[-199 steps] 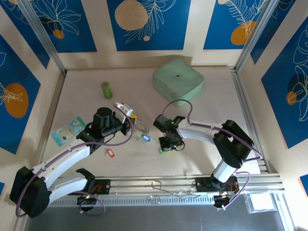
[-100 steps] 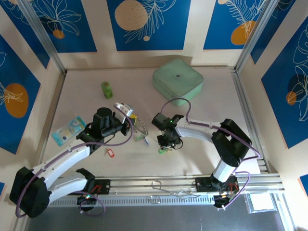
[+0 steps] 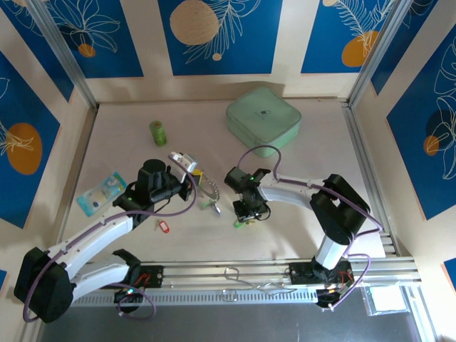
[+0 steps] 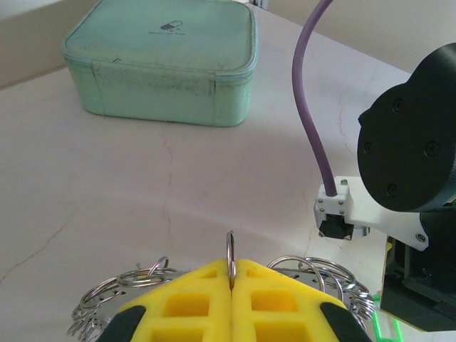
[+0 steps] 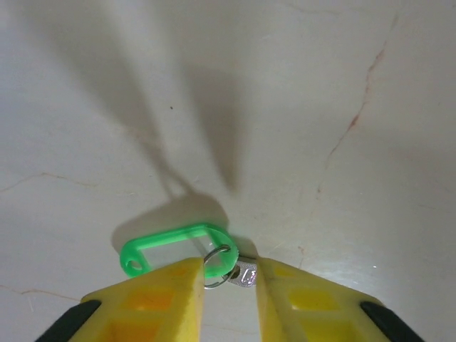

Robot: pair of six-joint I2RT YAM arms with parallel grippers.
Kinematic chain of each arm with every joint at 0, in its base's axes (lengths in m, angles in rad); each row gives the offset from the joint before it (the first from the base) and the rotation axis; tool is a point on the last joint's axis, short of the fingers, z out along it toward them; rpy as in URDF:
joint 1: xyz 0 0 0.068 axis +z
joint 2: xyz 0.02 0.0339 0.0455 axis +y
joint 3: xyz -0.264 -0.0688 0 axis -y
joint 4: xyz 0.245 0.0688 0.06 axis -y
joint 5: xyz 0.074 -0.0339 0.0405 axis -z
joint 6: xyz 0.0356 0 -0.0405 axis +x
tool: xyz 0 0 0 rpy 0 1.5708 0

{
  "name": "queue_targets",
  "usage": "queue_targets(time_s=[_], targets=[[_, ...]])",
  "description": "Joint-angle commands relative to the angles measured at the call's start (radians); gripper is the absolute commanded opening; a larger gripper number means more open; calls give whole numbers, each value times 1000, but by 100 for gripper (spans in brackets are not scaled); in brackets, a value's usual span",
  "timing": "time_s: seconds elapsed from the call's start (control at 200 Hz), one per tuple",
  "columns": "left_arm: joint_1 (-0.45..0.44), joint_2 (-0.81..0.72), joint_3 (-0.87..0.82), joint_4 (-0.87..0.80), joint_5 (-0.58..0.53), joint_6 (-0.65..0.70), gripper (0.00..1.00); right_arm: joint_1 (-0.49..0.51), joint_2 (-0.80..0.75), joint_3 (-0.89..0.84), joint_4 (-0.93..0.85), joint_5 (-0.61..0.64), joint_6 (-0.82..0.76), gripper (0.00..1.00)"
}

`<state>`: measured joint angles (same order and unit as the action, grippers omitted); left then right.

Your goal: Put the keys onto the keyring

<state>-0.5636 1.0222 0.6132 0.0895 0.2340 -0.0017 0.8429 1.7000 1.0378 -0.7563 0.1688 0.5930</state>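
Table view from above: the left gripper (image 3: 192,187) sits left of centre, holding the keyring (image 3: 209,188) up off the table (image 3: 299,171). The gripper's yellow fingers show right beside the ring's upper end. The red-tagged key (image 3: 163,226) lies loose on the table below the left arm, well apart from the ring. Just right of centre, the right gripper (image 3: 244,215) points down over the green-tagged key (image 3: 241,223), which lies flat on the table. The green box (image 3: 263,117) stands at the upper middle, away from the work.

Left wrist view: the left gripper (image 4: 230,269) is clenched, its yellow fingers (image 4: 192,299) pressed together at the bottom centre on one small loop of the keyring (image 4: 142,281), whose other loops fan out to both sides.

Right wrist view: the right gripper (image 5: 228,266) has its jaws apart at the bottom centre, straddling the little split ring of the green-tagged key (image 5: 174,246) without gripping it. The tag lies to the lower left on the table.

By my reckoning the job is partly done at best: the red and green keys are both off the ring, and the green one has yet to be picked up and threaded.
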Motion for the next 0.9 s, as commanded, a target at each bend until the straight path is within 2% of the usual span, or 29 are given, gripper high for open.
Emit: queue_targets(time_s=[0.0,0.25,0.56,0.895], targets=[[-4,-31,16,33,-5,-4,0,3,-18,37,-42,2,-5,32],[-4,-45,14,24,-13,0,0,19,28,57,-48,3,-16,35],[-4,-56,16,15,-15,3,0,25,59,73,-67,15,-19,25],[-4,-52,18,18,-16,5,0,25,66,74,-84,27,-19,18]])
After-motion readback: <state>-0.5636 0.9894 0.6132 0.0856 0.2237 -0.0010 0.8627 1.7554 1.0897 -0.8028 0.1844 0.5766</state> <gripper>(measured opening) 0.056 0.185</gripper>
